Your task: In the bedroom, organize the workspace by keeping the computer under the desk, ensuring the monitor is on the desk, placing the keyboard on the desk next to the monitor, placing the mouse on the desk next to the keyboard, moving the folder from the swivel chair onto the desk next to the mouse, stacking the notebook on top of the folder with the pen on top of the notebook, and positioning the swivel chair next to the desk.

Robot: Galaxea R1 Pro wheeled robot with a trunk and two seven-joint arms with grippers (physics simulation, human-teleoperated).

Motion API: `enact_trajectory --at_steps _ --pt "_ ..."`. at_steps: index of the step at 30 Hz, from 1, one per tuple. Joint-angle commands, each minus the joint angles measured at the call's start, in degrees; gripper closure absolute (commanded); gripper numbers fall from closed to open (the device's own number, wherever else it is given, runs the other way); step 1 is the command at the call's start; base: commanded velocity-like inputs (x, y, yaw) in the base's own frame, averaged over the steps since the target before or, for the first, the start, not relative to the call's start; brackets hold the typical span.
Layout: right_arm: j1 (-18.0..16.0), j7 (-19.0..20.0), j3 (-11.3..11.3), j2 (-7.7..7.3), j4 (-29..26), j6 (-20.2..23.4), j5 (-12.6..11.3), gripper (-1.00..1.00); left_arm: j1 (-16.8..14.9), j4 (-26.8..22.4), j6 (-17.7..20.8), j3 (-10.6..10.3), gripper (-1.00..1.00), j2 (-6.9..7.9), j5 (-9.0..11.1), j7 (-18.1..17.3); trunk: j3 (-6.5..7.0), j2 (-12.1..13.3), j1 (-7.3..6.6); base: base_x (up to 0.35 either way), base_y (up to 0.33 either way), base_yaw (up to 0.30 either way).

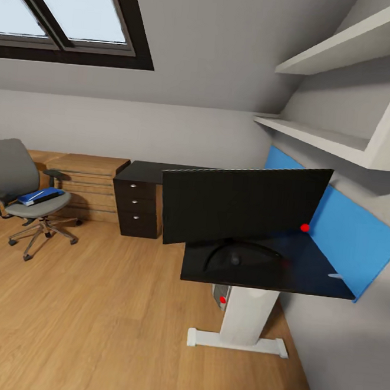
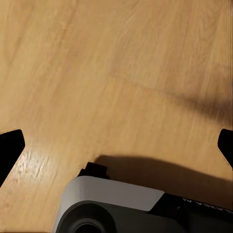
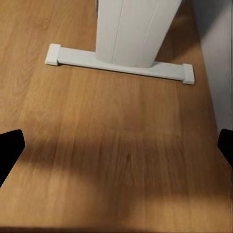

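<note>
I have the bedroom's wood floor [image 1: 107, 323] spread under both arms. The desk [image 1: 306, 270] stands against the wall with the blue panel [image 1: 357, 239], ahead of my right end effector [image 3: 116, 148], whose wrist camera looks at its white pedestal and foot bar. The monitor [image 1: 241, 205] sits on the desk, screen toward me, blocking much of the top. The swivel chair [image 1: 18, 191] stands well apart, far off to my left, beside low oak shelving [image 1: 87, 177] and a black drawer unit [image 1: 138, 205]. The folder [image 1: 41, 196] lies on its seat. The computer [image 1: 220, 295] peeks out behind the pedestal. Both the right and the left end effector [image 2: 116, 148] have their fingers spread wide, holding nothing.
</note>
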Motion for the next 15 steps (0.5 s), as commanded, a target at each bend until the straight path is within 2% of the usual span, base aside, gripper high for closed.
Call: enact_trajectory --at_steps 1,7,15 --pt "-0.1 -0.2 0.5 0.01 0.1 -0.2 -0.2 -1.00 0.0 0.0 -0.2 0.1 -1.00 -0.01 0.1 0.0 -0.06 0.0 0.00 0.000 -0.341 0.000" --pt "-0.1 -0.2 0.6 0.01 0.1 -0.2 -0.2 -1.00 0.0 0.0 -0.2 0.1 -1.00 0.01 0.1 0.0 -0.06 0.0 0.00 0.000 -0.224 0.000" --pt "-0.1 -0.2 0.6 -0.01 0.1 -0.2 -0.2 -1.00 0.0 0.0 -0.2 0.1 -1.00 0.01 0.1 0.0 -0.06 0.0 0.00 0.000 -0.045 0.000"
